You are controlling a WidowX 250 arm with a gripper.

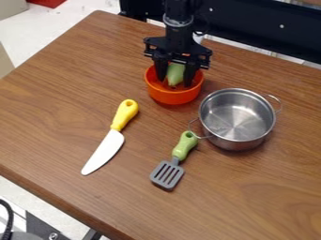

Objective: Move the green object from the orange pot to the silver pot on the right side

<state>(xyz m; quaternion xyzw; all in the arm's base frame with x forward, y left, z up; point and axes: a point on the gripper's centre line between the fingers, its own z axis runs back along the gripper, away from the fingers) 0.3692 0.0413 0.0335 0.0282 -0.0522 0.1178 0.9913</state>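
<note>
Over the orange pot (173, 97), near the table's back edge, my gripper (175, 80) points down with its fingertips inside the rim. The fingers stand apart, one on the left and one on the right of the green object (175, 73). That object is inside the pot, and its upper part is partly hidden by the gripper body. The shiny silver pot (237, 117), with two wire handles, stands to the right of the orange one and a little nearer the front. Its inside shows no object.
A toy knife (105, 151) with a yellow handle lies front left of the orange pot. In front of the pots lies a spatula (168, 175) with a green handle, its handle end close to the silver pot's left wire handle. The wooden table (56, 108) carries them all.
</note>
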